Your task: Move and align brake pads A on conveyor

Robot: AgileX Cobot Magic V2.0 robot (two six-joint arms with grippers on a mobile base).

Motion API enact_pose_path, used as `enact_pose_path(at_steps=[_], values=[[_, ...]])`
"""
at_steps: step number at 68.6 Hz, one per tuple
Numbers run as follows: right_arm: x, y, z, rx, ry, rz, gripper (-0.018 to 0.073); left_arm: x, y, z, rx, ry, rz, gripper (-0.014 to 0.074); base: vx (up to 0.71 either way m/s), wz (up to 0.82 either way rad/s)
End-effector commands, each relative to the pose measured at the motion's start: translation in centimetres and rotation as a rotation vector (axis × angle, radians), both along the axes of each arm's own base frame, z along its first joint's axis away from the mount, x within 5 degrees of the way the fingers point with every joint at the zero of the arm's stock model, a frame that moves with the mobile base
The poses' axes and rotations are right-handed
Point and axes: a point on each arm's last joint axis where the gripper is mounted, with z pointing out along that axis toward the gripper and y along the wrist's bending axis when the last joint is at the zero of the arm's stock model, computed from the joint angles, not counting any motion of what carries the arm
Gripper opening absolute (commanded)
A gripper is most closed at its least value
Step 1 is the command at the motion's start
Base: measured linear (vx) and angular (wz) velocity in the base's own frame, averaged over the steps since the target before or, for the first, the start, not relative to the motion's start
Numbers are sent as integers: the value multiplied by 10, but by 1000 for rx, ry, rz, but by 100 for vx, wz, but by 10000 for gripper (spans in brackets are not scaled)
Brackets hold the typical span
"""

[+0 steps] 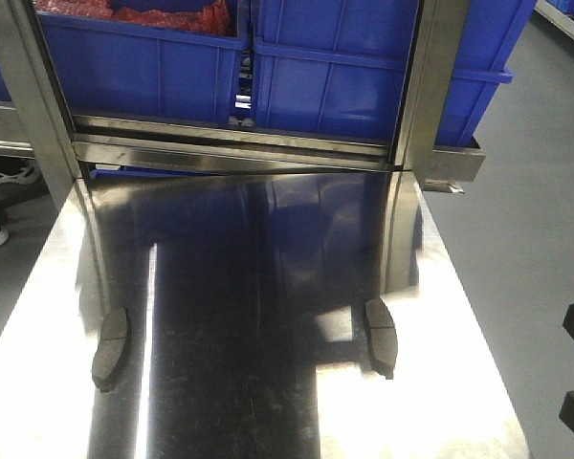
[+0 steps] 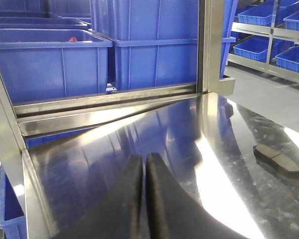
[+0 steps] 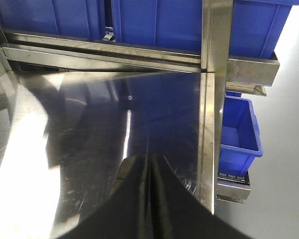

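On the shiny reflective steel table (image 1: 268,287) one dark grey, slightly curved brake pad (image 1: 110,349) lies flat near its left edge and a second brake pad (image 1: 381,337) near its right edge. Blue plastic bins (image 1: 335,76) stand behind the table. The left gripper (image 2: 142,157) and the right gripper (image 3: 149,158) both hover over the table, black fingers pressed together.

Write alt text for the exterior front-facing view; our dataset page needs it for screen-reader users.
One dark brake pad lies near the left edge of a shiny steel table; a second brake pad lies well apart, toward its right side. Blue bins stand on a steel frame behind it.
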Motion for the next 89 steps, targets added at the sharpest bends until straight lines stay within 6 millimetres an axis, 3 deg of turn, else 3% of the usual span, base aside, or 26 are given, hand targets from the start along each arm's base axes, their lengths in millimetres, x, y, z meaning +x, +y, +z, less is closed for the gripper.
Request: enact_pose_path(at_steps=[1, 9, 24, 29, 52, 60, 73, 89], values=[[2, -1, 15, 7, -94, -10, -10, 1, -1, 13, -46, -65, -9, 20, 0, 0], [2, -1, 15, 7, -94, -10, -10, 1, -2, 13, -49, -71, -9, 121, 0, 0], [2, -1, 15, 7, -94, -10, -10, 1, -2, 14, -53, -75, -9, 621, 0, 0], [2, -1, 15, 7, -94, -10, -10, 1, -2, 13, -51, -72, -9, 734, 0, 0], [2, -1, 15, 7, -94, -10, -10, 1, -3, 15, -103, -65, -23, 665, 0, 0], [2, -1, 15, 7, -94, -10, -10, 13, -11, 16, -134, 5, -35, 655, 0, 0], [2, -1, 15, 7, -94, -10, -10, 62, -34, 14, -84, 216, -27, 648, 0, 0], [2, -1, 15, 7, -94, -10, -10, 139, -68, 4, -69, 501, 37, 642, 0, 0]])
